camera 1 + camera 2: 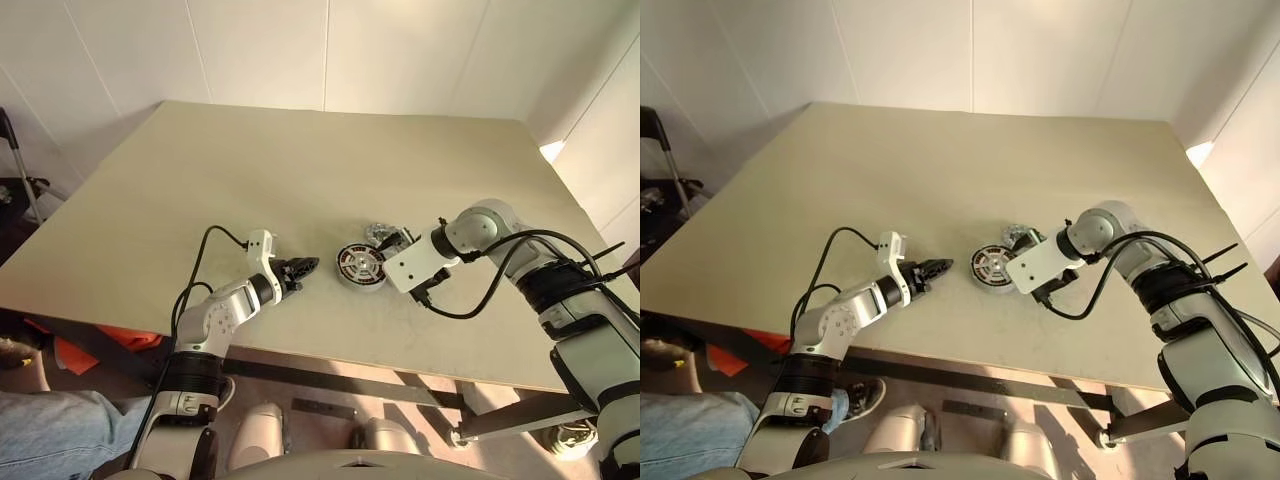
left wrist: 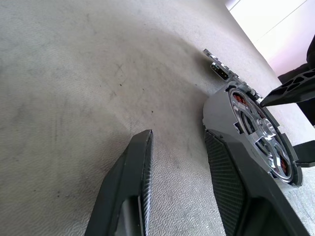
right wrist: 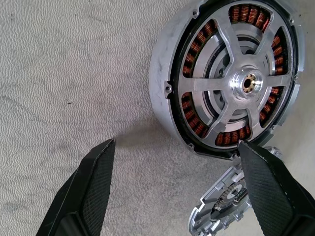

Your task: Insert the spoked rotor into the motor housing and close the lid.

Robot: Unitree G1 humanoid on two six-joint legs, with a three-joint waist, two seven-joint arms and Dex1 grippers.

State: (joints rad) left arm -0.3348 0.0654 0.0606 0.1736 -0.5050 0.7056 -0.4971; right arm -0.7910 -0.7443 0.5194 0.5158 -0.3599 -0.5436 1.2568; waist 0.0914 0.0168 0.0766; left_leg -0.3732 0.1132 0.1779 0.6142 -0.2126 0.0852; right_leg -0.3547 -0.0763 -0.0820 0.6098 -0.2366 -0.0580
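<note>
The motor housing lies flat on the pale table, silver rim outside, coppery windings inside. The spoked rotor sits inside it, its silver spokes and hub facing up. The lid, a silver disc with cut-outs, lies on the table just behind the housing, touching or nearly touching its rim. My right gripper hangs over the housing's edge, tilted downward, open wide and empty. My left gripper is low over the table, left of the housing, pointing at it, open with nothing between its fingers.
The table's front edge runs close below both grippers. Open tabletop stretches behind and to the left of the parts. A person's leg in jeans is at the lower left, beside something orange under the table. A dark stand is at the far left.
</note>
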